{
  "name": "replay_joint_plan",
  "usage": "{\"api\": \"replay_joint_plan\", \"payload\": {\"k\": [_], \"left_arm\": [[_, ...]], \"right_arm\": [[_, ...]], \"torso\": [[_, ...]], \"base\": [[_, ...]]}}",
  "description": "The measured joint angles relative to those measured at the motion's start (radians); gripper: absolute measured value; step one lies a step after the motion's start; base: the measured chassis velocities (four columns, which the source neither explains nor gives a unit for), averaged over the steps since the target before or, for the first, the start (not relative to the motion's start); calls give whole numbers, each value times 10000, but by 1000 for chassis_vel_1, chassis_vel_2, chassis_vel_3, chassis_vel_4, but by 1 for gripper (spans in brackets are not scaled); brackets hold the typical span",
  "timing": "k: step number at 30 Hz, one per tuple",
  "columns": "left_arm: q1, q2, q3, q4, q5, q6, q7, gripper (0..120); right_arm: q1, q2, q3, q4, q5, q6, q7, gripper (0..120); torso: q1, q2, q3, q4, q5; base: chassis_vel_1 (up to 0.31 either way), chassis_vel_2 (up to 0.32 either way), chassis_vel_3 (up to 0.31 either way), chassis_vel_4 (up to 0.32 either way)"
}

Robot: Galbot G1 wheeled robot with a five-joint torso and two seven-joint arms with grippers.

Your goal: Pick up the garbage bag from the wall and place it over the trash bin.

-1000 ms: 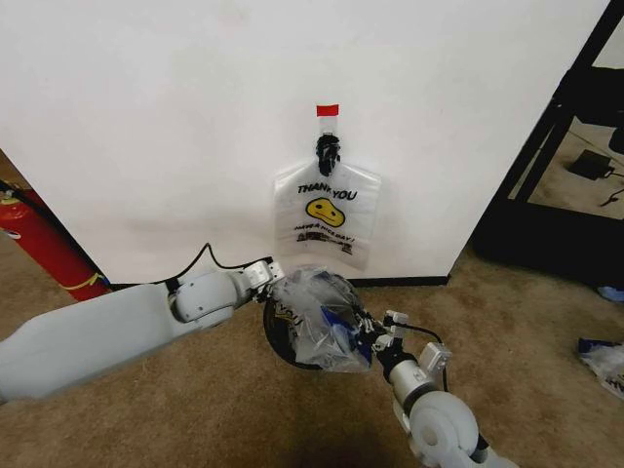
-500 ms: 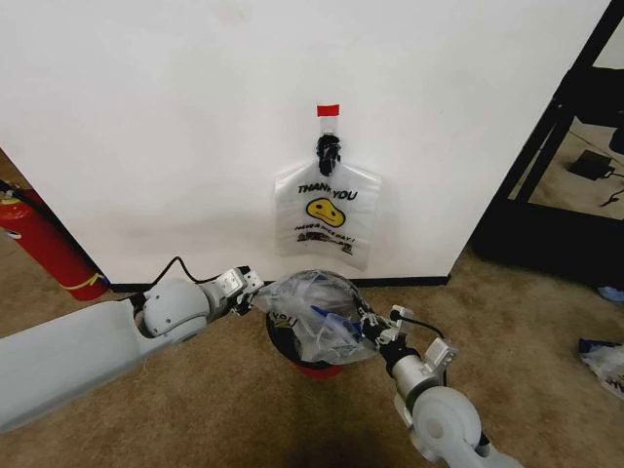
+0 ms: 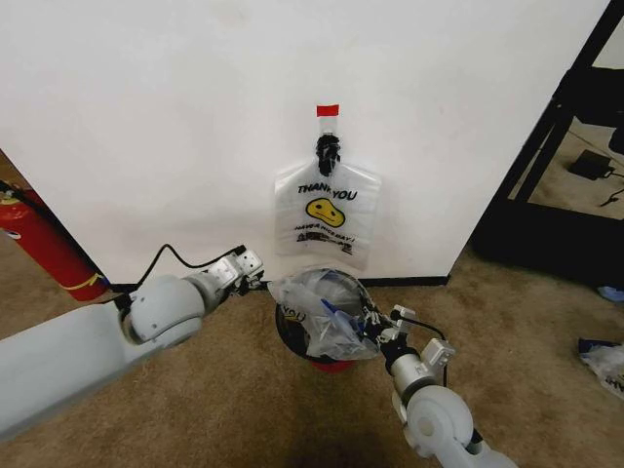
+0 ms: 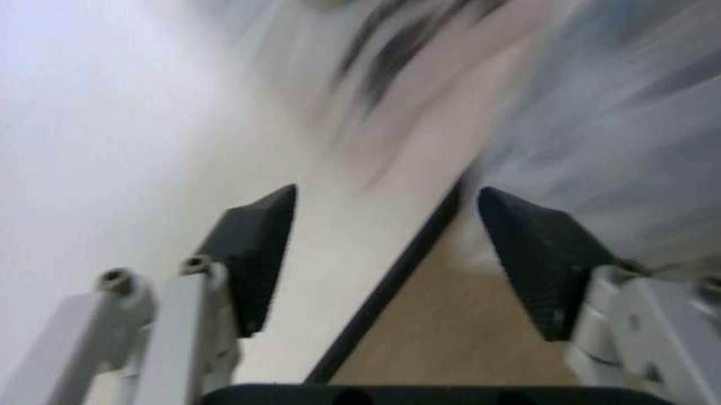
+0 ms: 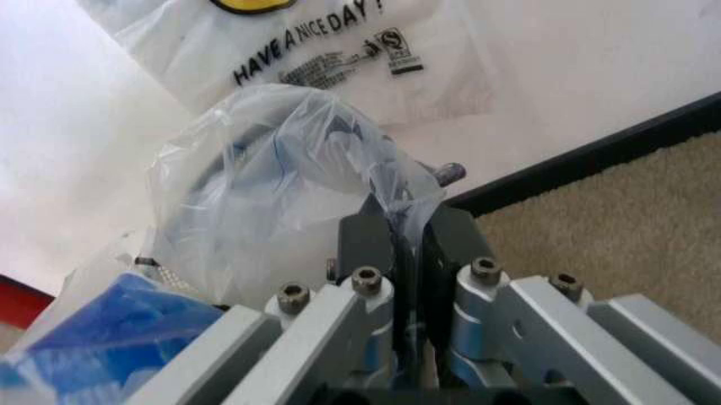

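Note:
The garbage bag (image 3: 322, 310) is crumpled and translucent with blue patches, and it drapes over the mouth of the trash bin (image 3: 289, 341), whose red base peeks out below. My right gripper (image 3: 374, 328) is at the bag's right side, shut on a fold of the bag's rim (image 5: 397, 198); in the right wrist view the gripper (image 5: 408, 245) has the plastic pinched between its pads. My left gripper (image 3: 250, 267) hovers just left of the bag by the wall (image 3: 175, 146). In the left wrist view that gripper (image 4: 389, 253) is open and holds nothing, with the bag (image 4: 642, 126) blurred beyond it.
A flat same-print bag (image 3: 328, 216) hangs from the black hook (image 3: 328, 151) under a red tape strip (image 3: 328, 110). A red fire extinguisher (image 3: 39, 244) stands at the left by the black baseboard (image 4: 389, 283). A black shelf frame (image 3: 546, 146) stands at the right on brown carpet.
My left gripper let go of the bag's left edge and moved up. The bag has sunk lower over the bin. The right gripper keeps its hold.

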State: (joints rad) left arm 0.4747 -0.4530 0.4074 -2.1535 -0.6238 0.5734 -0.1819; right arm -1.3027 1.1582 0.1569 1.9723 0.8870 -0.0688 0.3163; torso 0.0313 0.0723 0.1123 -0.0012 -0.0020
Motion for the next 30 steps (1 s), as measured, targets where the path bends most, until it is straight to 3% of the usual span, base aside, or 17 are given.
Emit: {"api": "replay_joint_plan", "payload": {"k": [3,9,17,25,30], "left_arm": [[340,155,115,-1065,33,-377,895,84],[-214,-78,816,-1830,-25,-64,1673,99],[-2737,-1461,2477,-962,-951,632,1629,100],[-3555,-2117,3984,-161,-934,839,1527,100],[-3523,-2266,4114,206,-1024,812,1462,99]], "right_arm": [[16,-73,-4,-49,-165,-23,-4,1],[96,-129,-117,-81,-291,-115,21,1],[38,-152,-171,47,-406,-223,85,1],[16,-136,-117,78,-424,-221,119,1],[24,-128,-112,101,-399,-220,134,1]], "torso": [[0,0,0,-2,3],[0,0,0,-2,3],[1,0,1,-6,4],[1,0,1,-4,2],[1,0,1,-1,1]], "base": [[0,0,0,0],[0,0,0,0],[0,0,0,0],[0,0,0,0],[0,0,0,0]]}}
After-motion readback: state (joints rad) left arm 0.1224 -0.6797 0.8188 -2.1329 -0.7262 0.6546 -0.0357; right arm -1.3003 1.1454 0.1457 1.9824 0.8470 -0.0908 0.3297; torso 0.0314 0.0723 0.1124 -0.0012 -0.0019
